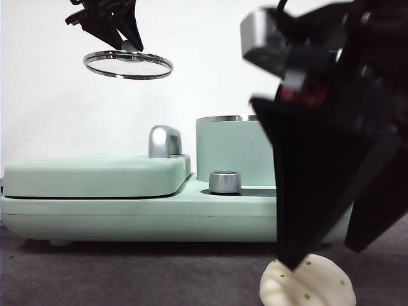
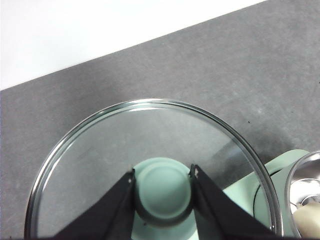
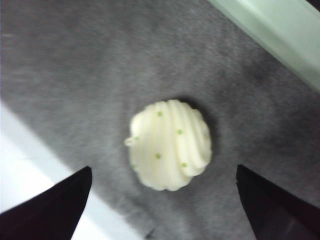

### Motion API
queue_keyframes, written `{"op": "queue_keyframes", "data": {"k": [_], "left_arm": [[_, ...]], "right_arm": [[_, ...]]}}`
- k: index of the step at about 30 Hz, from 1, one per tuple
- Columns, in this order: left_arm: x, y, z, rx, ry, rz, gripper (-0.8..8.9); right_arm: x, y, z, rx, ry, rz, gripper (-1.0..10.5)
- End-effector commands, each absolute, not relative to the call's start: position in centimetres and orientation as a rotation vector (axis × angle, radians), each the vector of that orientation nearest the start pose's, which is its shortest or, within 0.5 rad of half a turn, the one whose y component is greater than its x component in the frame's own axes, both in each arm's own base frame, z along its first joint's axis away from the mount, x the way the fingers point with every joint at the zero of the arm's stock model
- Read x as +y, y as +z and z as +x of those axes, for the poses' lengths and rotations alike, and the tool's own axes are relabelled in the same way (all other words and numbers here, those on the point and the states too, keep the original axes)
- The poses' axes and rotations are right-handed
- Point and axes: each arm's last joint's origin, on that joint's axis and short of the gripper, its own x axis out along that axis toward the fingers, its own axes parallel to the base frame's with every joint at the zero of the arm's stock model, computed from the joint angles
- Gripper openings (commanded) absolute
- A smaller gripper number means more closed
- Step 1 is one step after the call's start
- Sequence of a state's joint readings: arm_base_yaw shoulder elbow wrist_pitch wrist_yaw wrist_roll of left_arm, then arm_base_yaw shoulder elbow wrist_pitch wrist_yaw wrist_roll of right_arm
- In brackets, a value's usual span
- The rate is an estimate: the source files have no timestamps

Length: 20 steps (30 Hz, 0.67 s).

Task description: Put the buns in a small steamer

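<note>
Right end effector (image 3: 162, 200) spread wide, ridged bun (image 3: 170, 144) directly below between its jaws on desk (image 3: 75, 75); left end effector (image 2: 162, 192) clamps lid knob (image 2: 162, 187), well away.

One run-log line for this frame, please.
left end effector: holds glass lid aloft | right end effector: open above ridged bun | steamer: uncovered

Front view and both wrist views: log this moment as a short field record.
left gripper: shut on lid knob, holding the lid in the air, clear of the steamer
right gripper: open, above the ridged bun
ridged bun: on the grey mat, not yet gripped
steamer: uncovered; something pale shows inside in the left wrist view
griddle: closed, beside the steamer
</note>
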State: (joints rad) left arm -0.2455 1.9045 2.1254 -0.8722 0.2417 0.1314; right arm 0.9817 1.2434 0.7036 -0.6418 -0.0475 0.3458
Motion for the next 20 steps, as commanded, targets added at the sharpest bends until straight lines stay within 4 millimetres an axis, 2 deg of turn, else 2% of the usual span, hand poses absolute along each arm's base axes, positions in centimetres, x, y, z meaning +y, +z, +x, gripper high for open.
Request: {"op": "queue_keyframes", "data": {"k": [1, 7, 11, 16, 20], "left_arm": [[-10.7, 42.3, 39.2, 0.551, -0.526, 0.134, 0.15], [-10.7, 42.3, 39.2, 0.552, -0.526, 0.134, 0.15], [-10.7, 42.3, 39.2, 0.552, -0.526, 0.133, 0.15], [-10.7, 42.3, 39.2, 0.554, -0.526, 0.133, 0.15], [-10.7, 42.3, 39.2, 0.554, -0.526, 0.133, 0.15]], "right_arm": [[18.4, 18.2, 11.9, 1.237, 0.675, -0.285, 4.6], [19.2, 17.4, 12.4, 1.222, 0.682, -0.276, 4.6], [19.4, 16.9, 12.6, 1.238, 0.673, -0.287, 3.5], [19.6, 16.3, 12.6, 1.263, 0.664, -0.299, 3.0], [19.7, 16.2, 12.7, 1.248, 0.664, -0.296, 1.3]]}}
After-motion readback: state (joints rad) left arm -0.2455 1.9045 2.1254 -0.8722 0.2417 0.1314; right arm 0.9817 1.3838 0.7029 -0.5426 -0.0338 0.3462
